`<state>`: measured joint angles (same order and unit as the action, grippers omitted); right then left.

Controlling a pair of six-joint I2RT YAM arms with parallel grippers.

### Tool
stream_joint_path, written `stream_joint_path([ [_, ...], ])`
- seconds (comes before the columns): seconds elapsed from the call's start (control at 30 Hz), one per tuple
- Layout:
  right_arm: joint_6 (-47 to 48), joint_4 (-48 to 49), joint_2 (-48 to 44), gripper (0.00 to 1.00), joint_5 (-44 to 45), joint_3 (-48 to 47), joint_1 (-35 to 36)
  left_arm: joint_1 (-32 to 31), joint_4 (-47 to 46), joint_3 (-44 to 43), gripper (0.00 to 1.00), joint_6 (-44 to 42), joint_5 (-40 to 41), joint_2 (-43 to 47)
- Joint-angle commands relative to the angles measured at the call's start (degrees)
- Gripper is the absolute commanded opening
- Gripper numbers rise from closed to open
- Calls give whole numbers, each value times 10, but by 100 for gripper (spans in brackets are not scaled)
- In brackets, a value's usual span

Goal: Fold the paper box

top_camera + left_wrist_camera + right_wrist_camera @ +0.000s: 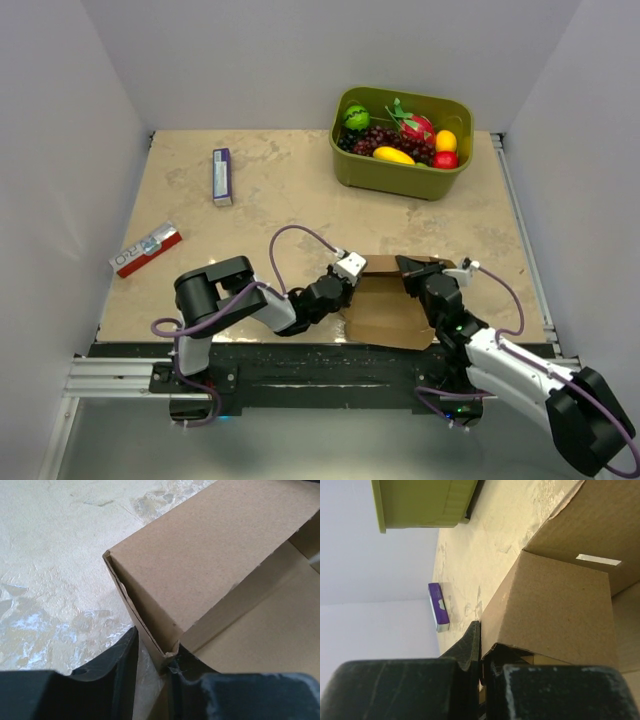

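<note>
Paper box (390,312), plain brown, wall pinched in right hand (407,268).

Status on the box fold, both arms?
Left gripper straddling a raised wall corner, grip unclear. Right gripper pinched shut on another wall. Paper box partly erected. Nothing blocking.

Bright even light, soft faint shadows

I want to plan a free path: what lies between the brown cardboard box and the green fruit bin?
Nothing; the top view shows only bare tabletop between the cardboard box and the green bin.
</note>
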<state>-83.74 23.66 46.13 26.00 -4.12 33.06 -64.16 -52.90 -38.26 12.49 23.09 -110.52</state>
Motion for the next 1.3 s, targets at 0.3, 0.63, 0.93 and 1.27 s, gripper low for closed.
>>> stream_joint_path([
  [0.3, 96, -171, -70, 39, -9, -54, 4, 11, 86, -13, 0, -8, 6, 65],
  [0.63, 279, -340, -171, 84, -35, -161, 4, 95, 271, -16, 0, 34, -165, 143],
  [0.93, 423, -418, -166, 87, -52, -227, 4, 156, 402, -36, 0, 23, -228, 189],
  [1.27, 466, -413, -141, 93, -118, -226, 5, 183, 465, -69, 0, 34, -245, 160],
])
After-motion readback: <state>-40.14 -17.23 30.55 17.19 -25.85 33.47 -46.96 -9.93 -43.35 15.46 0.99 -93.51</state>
